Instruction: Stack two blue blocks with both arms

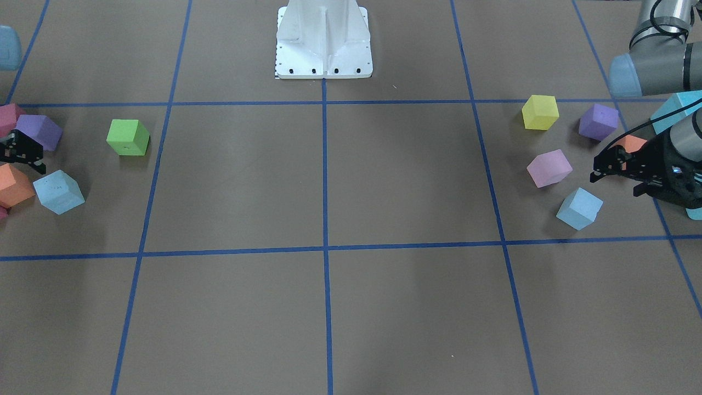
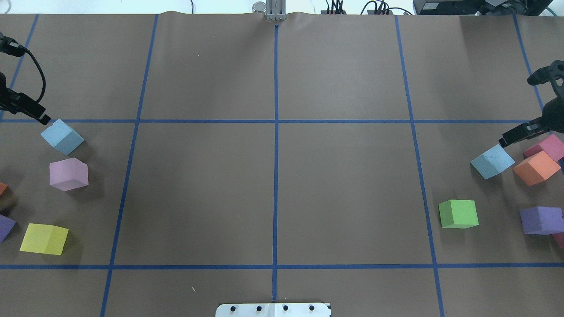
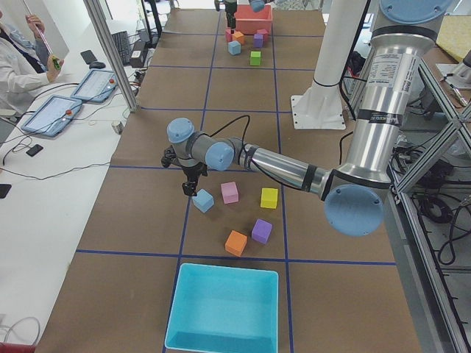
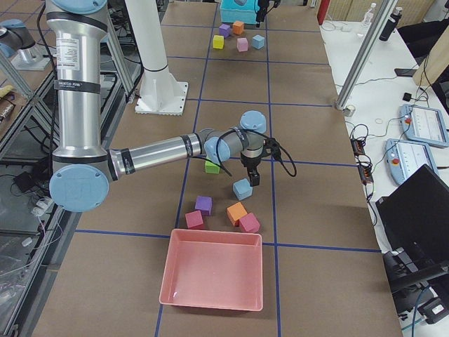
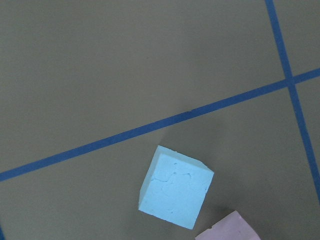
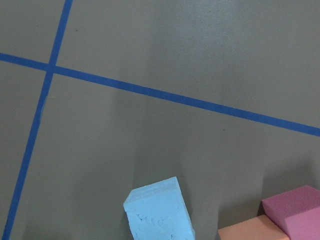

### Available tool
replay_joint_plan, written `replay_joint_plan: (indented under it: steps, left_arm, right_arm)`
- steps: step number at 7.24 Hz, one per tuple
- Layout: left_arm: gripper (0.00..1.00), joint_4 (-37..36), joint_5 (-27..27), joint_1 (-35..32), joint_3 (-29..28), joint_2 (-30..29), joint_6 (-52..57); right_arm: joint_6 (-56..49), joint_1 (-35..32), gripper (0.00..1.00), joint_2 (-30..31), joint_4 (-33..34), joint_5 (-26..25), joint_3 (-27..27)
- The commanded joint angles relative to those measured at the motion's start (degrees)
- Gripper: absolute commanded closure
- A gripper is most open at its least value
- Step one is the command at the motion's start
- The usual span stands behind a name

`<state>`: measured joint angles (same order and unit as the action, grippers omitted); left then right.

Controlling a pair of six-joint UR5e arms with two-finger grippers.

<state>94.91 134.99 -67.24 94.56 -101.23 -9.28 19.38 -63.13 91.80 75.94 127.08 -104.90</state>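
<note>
One pale blue block point(image 1: 579, 208) lies on the table on my left side, also in the overhead view point(image 2: 62, 136) and the left wrist view point(image 5: 175, 187). My left gripper point(image 1: 614, 175) hovers just beside and above it, looks open, and is empty. The other blue block point(image 1: 58, 191) lies on my right side, also in the overhead view point(image 2: 491, 161) and the right wrist view point(image 6: 159, 210). My right gripper point(image 1: 30, 159) hangs close above and beside it, looks open, and holds nothing. No fingers show in either wrist view.
Near the left block lie a pink cube point(image 1: 549, 168), a yellow cube point(image 1: 540, 112), a purple cube point(image 1: 598, 121) and a turquoise box point(image 3: 224, 309). Near the right block lie an orange cube point(image 1: 12, 185), a purple cube point(image 1: 38, 131), a green cube point(image 1: 128, 137) and a pink tray point(image 4: 214, 270).
</note>
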Motion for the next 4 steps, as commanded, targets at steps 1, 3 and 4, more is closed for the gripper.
replay_joint_plan:
  steps: [1, 3, 4]
  left_arm:
    - [0.01, 0.10, -0.60, 0.79, -1.74, -1.60, 0.22]
    - [0.01, 0.19, -2.19, 1.85, -2.18, -1.60, 0.31]
    - [0.01, 0.80, -2.45, 2.37, -2.88, -1.60, 0.14]
  right_arm:
    - [-0.74, 2.22, 0.01, -0.40, -0.61, -1.39, 0.14]
    - [-3.10, 3.63, 0.02, -0.84, -1.66, -1.57, 1.97]
    - [-5.65, 3.63, 0.02, -0.92, -3.06, -1.48, 3.63]
